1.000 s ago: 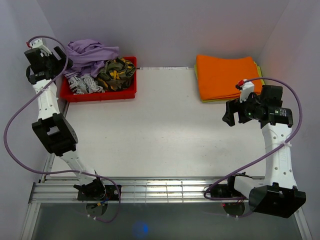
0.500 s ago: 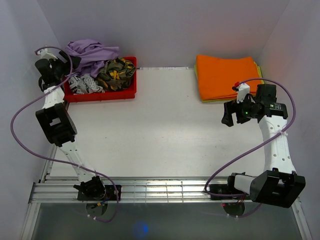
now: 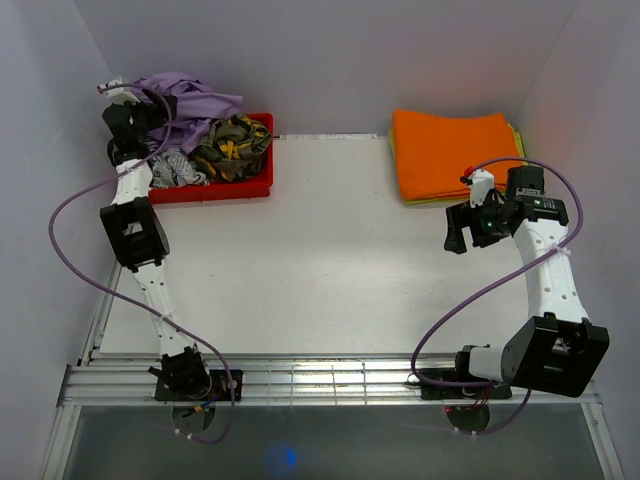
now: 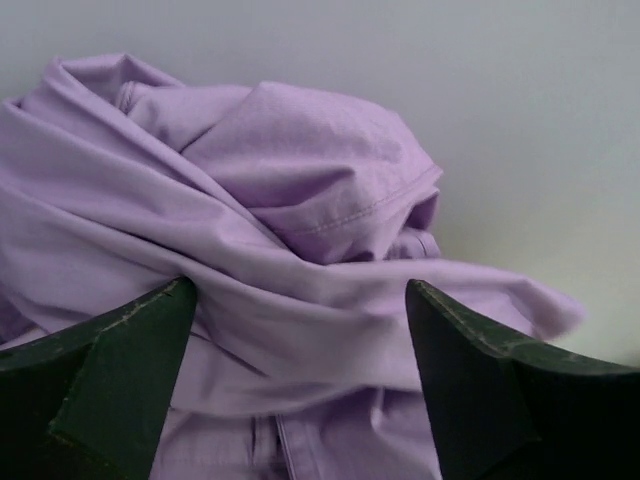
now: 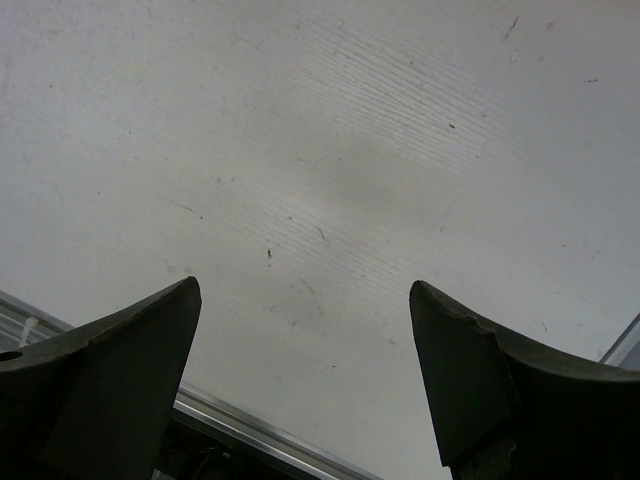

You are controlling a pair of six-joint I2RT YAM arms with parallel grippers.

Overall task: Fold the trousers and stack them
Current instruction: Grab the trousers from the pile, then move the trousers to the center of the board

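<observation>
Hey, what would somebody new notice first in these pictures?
The bright orange cloth stack at the far right stands out. At the far left a red bin is heaped full, with lilac trousers on top, and the left gripper hangs open just in front of them.

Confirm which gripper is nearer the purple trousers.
Left. The left gripper is open right at the trousers in the red bin; right gripper is open over the table, far across.

I count one pair of lilac trousers (image 3: 190, 100) and one red bin (image 3: 215, 190). There are two patterned garments: one camouflage garment (image 3: 235, 140) and one black-and-white garment (image 3: 172, 168). There are two folded cloths: one orange cloth (image 3: 450, 150) and one yellow-green cloth (image 3: 516, 134). There is one bench (image 3: 320, 260). I have two of my own: my left end effector (image 4: 300, 295) and my right end effector (image 5: 305, 300).
</observation>
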